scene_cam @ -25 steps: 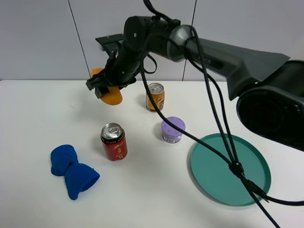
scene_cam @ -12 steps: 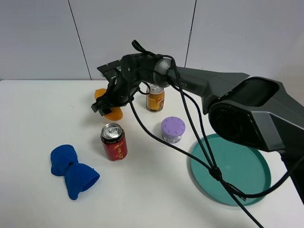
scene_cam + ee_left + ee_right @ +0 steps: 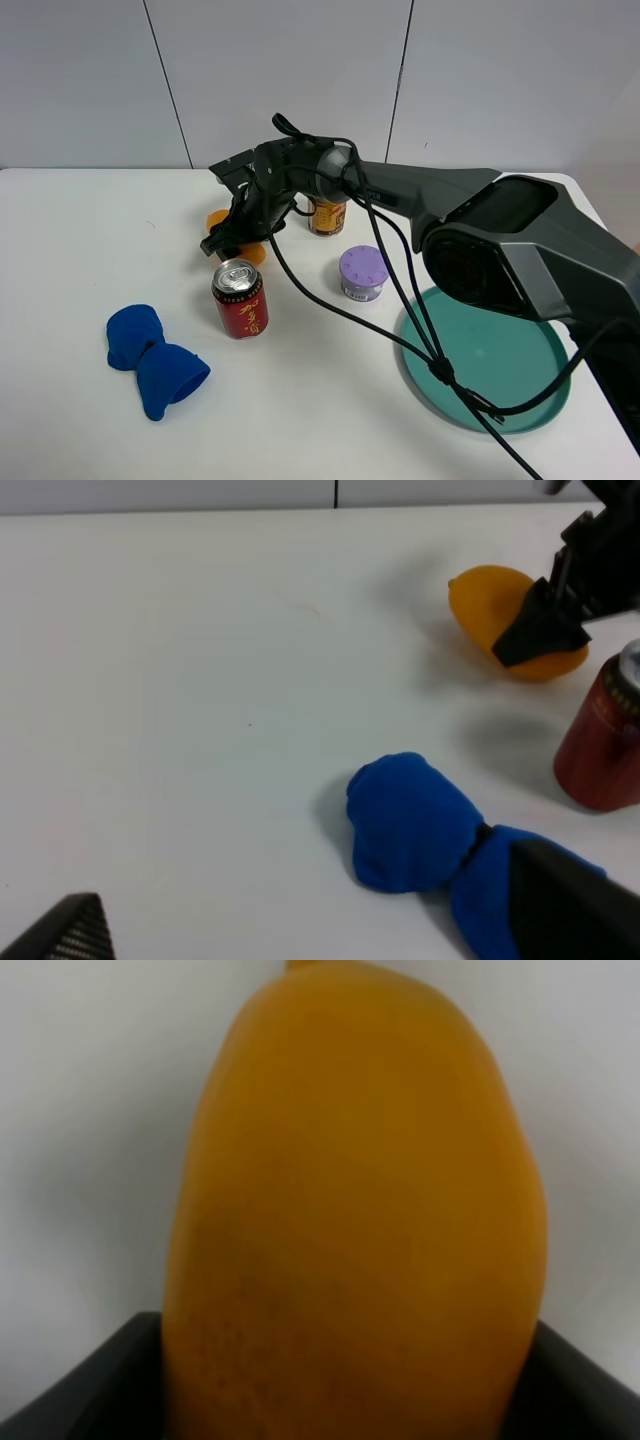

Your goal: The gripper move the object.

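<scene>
The object is a smooth orange mango-like fruit (image 3: 215,218) lying low at the table, just behind the red can. My right gripper (image 3: 233,238), the black claw of the dark arm reaching in from the right, is shut on it. The fruit fills the right wrist view (image 3: 350,1210), with black fingers (image 3: 80,1385) on both sides. The left wrist view shows the fruit (image 3: 495,610) with a black finger (image 3: 540,630) on it. My left gripper (image 3: 300,925) is open and empty, near the blue cloth; it is out of the exterior view.
A red can (image 3: 240,298) stands right in front of the fruit. A gold can (image 3: 327,212) and a purple-lidded jar (image 3: 363,272) stand to its right. A teal plate (image 3: 530,370) lies at front right, a blue cloth (image 3: 150,360) at front left. Black cables (image 3: 400,300) trail over the table.
My right gripper has come down from well above the table with the fruit, and now holds it low behind the red can. The other things have not moved.
</scene>
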`<state>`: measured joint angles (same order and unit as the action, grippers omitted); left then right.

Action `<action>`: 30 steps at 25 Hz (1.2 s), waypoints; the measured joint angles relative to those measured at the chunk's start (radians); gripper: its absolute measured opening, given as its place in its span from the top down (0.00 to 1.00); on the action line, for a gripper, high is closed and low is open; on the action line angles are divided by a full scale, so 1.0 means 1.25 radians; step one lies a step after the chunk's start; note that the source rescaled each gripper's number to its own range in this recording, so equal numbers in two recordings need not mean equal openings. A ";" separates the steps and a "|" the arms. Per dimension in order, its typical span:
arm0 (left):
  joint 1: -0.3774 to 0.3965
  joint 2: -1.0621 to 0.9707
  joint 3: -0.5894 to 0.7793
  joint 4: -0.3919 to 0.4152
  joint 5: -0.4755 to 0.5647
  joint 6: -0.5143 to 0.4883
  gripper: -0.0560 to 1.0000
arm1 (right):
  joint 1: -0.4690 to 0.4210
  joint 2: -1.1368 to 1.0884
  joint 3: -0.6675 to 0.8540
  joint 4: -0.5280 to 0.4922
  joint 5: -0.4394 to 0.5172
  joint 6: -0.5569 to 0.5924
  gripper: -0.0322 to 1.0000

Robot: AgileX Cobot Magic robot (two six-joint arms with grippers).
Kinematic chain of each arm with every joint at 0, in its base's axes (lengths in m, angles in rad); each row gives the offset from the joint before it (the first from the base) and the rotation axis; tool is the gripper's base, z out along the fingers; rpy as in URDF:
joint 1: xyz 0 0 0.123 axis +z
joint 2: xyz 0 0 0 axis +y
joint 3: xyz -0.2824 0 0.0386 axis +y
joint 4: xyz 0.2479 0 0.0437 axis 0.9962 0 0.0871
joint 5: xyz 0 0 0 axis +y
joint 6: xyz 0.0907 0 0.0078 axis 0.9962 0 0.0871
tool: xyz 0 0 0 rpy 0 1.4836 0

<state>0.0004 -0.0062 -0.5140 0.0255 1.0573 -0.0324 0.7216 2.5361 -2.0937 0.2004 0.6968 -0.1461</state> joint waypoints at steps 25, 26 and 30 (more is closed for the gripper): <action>0.000 0.000 0.000 0.000 0.000 0.000 0.00 | 0.001 -0.866 -0.003 -0.241 0.135 0.117 0.00; 0.000 0.000 0.000 0.000 0.000 0.000 0.00 | 0.001 -0.905 -0.003 -0.277 0.162 0.117 0.00; 0.000 0.000 0.000 0.000 0.000 0.000 0.00 | 0.001 -1.023 -0.005 -0.387 0.294 0.117 0.00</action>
<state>0.0004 -0.0062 -0.5140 0.0255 1.0573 -0.0324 0.7224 1.2577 -2.0994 -0.2830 1.0643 0.0000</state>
